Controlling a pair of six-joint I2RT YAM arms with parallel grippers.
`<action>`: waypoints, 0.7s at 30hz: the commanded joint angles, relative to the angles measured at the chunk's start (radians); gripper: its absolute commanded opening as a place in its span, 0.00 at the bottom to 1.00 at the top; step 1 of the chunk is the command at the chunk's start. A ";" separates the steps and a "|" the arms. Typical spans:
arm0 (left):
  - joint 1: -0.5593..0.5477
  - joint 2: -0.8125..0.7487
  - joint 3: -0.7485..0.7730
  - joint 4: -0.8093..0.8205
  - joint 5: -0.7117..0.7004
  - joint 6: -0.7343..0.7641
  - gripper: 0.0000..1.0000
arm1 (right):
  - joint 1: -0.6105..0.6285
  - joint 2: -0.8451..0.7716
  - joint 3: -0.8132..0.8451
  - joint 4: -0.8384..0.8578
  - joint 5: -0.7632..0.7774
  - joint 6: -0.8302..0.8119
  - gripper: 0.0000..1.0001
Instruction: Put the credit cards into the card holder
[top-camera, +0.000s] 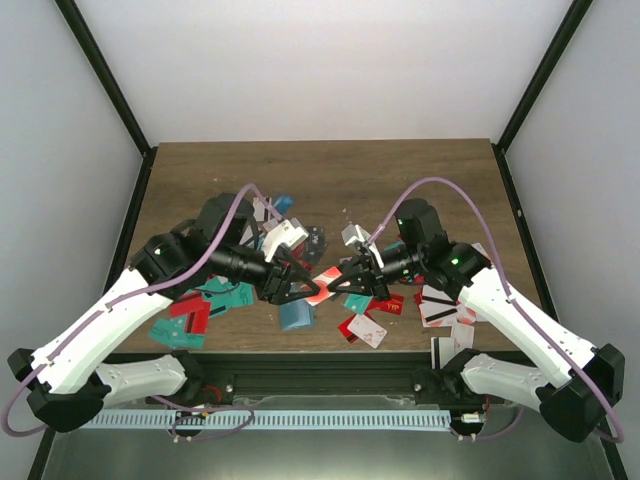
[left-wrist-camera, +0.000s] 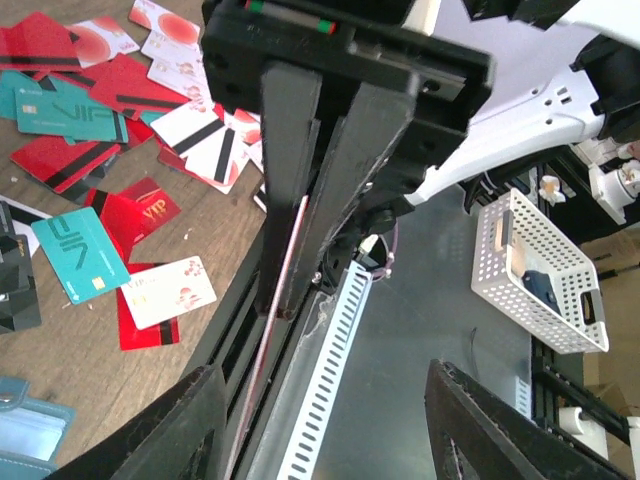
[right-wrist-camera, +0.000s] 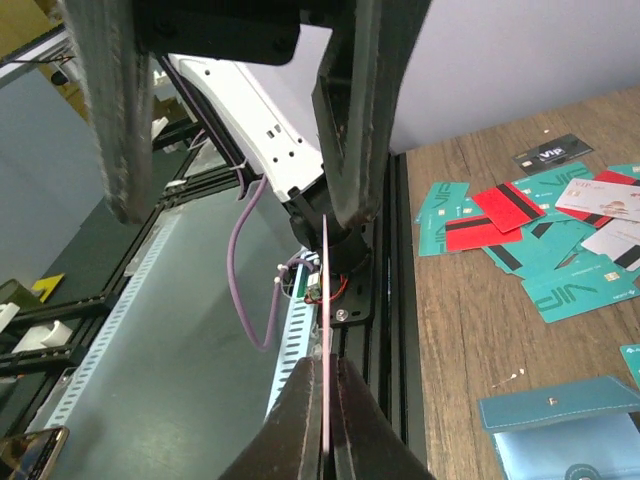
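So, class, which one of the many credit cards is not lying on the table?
The red-and-white card pinched in the right gripper, held in mid-air; all the others lie on the table.

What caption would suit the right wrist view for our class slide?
The right gripper pinches a card edge-on inside the open left gripper.

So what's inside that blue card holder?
The holder lies open, showing pale blue lining and no card that I can see. Part of it runs off the picture edge, so any pockets there stay unseen.
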 joint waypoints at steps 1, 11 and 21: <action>-0.014 0.011 -0.019 -0.013 -0.004 0.002 0.55 | 0.011 0.005 0.063 -0.037 -0.047 -0.071 0.01; -0.020 0.043 -0.016 -0.006 -0.019 0.007 0.43 | 0.036 0.011 0.052 -0.029 -0.077 -0.073 0.01; -0.044 0.072 -0.033 -0.017 -0.007 0.007 0.11 | 0.038 0.005 0.039 -0.006 -0.065 -0.067 0.01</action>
